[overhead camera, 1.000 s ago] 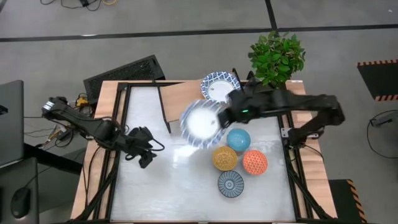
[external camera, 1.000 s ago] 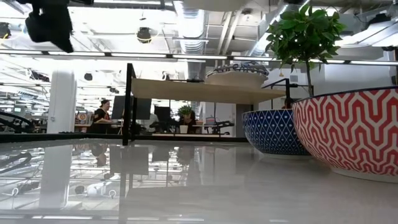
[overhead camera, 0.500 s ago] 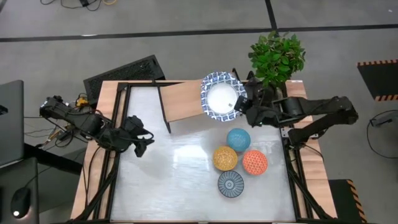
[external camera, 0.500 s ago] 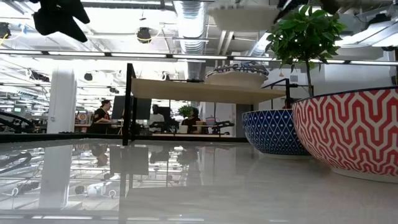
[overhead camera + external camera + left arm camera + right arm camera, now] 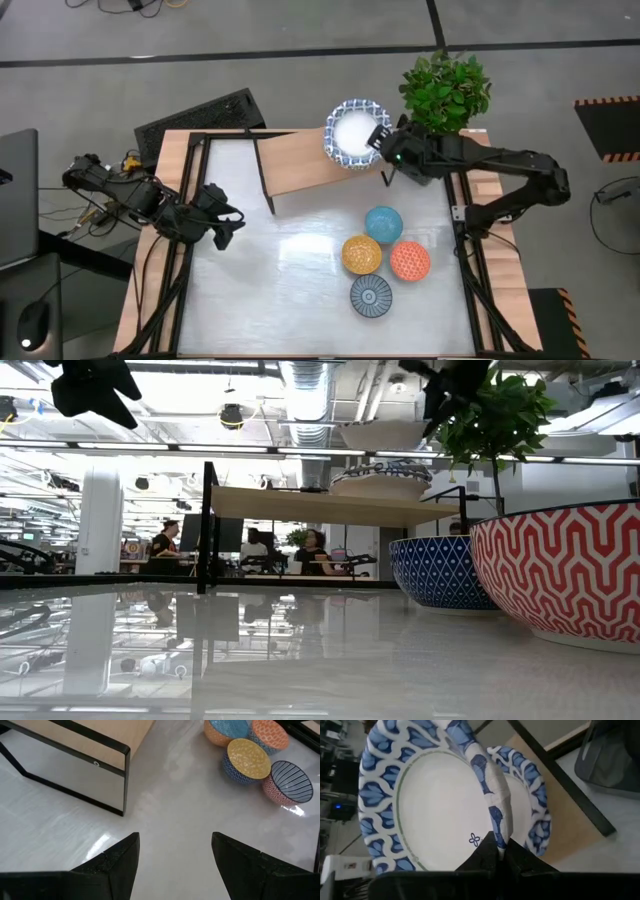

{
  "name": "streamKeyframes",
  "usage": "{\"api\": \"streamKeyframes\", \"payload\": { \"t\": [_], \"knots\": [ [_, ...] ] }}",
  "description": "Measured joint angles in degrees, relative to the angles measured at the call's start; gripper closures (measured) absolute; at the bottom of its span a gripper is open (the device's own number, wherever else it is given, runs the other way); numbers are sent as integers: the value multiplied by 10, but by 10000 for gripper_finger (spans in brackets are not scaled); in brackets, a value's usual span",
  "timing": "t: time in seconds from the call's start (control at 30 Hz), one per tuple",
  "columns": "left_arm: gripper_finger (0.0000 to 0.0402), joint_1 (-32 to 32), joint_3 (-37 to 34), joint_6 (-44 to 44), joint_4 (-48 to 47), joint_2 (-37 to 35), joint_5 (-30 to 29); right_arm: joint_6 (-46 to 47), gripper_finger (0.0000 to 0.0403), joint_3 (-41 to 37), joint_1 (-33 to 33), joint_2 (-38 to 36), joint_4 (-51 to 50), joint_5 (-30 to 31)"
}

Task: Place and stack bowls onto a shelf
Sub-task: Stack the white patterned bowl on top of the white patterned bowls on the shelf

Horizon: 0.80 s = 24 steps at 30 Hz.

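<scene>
My right gripper [image 5: 384, 146] is shut on a wide white bowl with a blue patterned rim [image 5: 352, 133] and holds it over the right end of the light wood shelf [image 5: 300, 160]. In the low view this bowl [image 5: 385, 435] hangs just above a stack of like bowls [image 5: 380, 482] that rests on the shelf board [image 5: 300, 506]. Four small bowls stand on the table: light blue [image 5: 383, 224], yellow-orange [image 5: 362, 254], orange-red [image 5: 410, 261], dark blue [image 5: 371, 295]. My left gripper [image 5: 226, 226] is open over the table's left part. My right gripper pinches the wide bowl's patterned rim [image 5: 496, 827] between its two fingers, on the side of the bowl toward the table's right. The fingers reach in from the right, slanting down. The bowl is lifted clear, roughly level, above the stacked bowl [image 5: 532, 820].
A leafy plant in a black pot [image 5: 445, 95] stands at the far right corner, close behind my right arm. The shelf's black legs [image 5: 100, 775] stand on the white table [image 5: 290, 290]. The black frame [image 5: 195, 200] runs along the table's sides. People sit in the room beyond [image 5: 160, 545].
My right gripper has carried the wide bowl from above the table's middle toward the far edge and lowered it to just over the stack on the shelf's right end. My left gripper has risen a little and moved slightly toward the far edge.
</scene>
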Motion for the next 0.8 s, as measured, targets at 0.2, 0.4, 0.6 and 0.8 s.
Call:
{"api": "streamKeyframes", "payload": {
  "t": [0.2,0.4,0.6,0.8],
  "knots": [
    [169,0,0,3,1,0,-4,-23,377,0,-42,22,-8,-47],
    [169,0,0,2,0,0,-4,-25,373,-1,-57,29,-34,-56],
    [169,0,0,0,1,0,-4,-65,353,0,-74,30,-17,-87],
    [169,0,0,-2,1,0,-5,-80,321,0,-93,30,-11,-115]
  ]
}}
